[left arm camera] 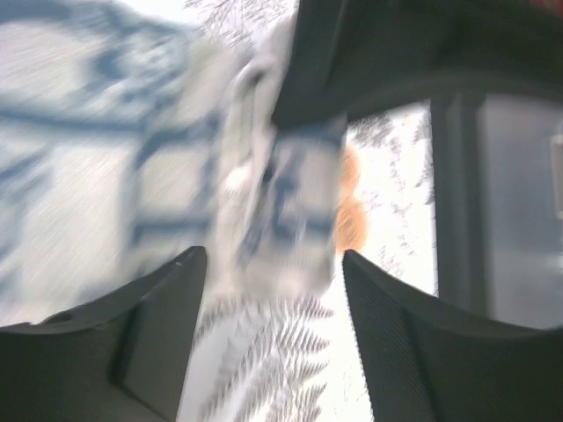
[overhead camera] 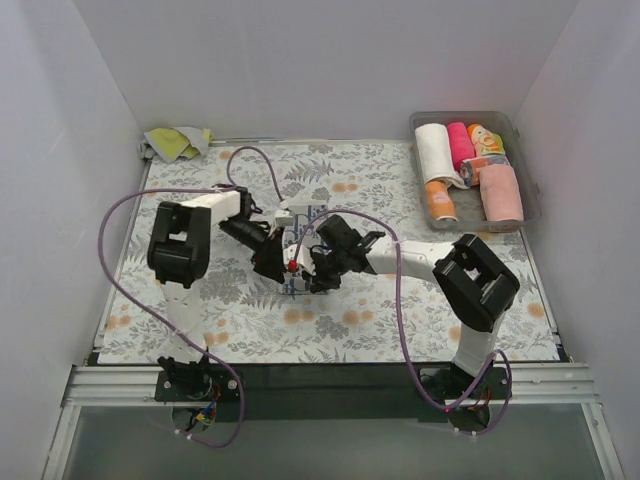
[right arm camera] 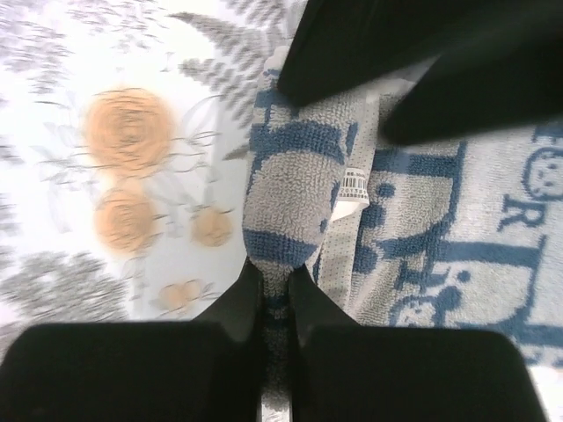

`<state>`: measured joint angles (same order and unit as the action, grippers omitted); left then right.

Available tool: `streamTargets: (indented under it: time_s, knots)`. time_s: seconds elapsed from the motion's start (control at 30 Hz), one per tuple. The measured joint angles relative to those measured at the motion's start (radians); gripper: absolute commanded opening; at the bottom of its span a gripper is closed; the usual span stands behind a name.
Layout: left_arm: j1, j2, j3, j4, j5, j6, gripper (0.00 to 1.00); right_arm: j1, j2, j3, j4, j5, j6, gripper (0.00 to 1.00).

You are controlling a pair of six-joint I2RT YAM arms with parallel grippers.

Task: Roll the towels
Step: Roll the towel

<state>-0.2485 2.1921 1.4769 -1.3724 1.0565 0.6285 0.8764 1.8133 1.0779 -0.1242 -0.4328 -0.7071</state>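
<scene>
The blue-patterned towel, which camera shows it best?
The right wrist view: the towel is sharp there, weave and pattern clear, one fold pinched in the right gripper. The left wrist view shows it motion-blurred; the top view mostly hides it.

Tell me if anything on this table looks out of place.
One thing: a crumpled yellow-green cloth lies bunched at the far left corner, by the floral mat's edge, while the rolled towels sit in the bin at far right. The right hand pinches the blue-patterned towel.

White arm links [overhead camera: 215, 201], black joint housings [overhead camera: 178, 255], purple cables [overhead camera: 99, 245], black textured fingers [left arm camera: 396, 352].
</scene>
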Motion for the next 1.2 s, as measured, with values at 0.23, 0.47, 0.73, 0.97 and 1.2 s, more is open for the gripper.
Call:
streamTargets:
  time_s: [0.23,0.47,0.73,0.97,1.2]
  knots:
    - [0.189,-0.457,-0.305,0.378,-0.109,-0.093,0.65,-0.077,0.077,0.137,-0.293,-0.229,0.141,0.01]
    - [0.062,-0.903,-0.629,0.655,-0.256,-0.111,0.68,-0.163,0.282,0.288,-0.440,-0.476,0.262,0.01]
    - [-0.292,-1.093,-0.861,0.887,-0.467,-0.106,0.71,-0.210,0.440,0.426,-0.584,-0.637,0.310,0.01]
    - [-0.478,-0.948,-0.900,1.075,-0.646,-0.097,0.66,-0.212,0.497,0.467,-0.637,-0.697,0.325,0.01]
    - [-0.526,-0.789,-0.861,1.163,-0.742,-0.077,0.19,-0.223,0.512,0.483,-0.672,-0.702,0.346,0.27]
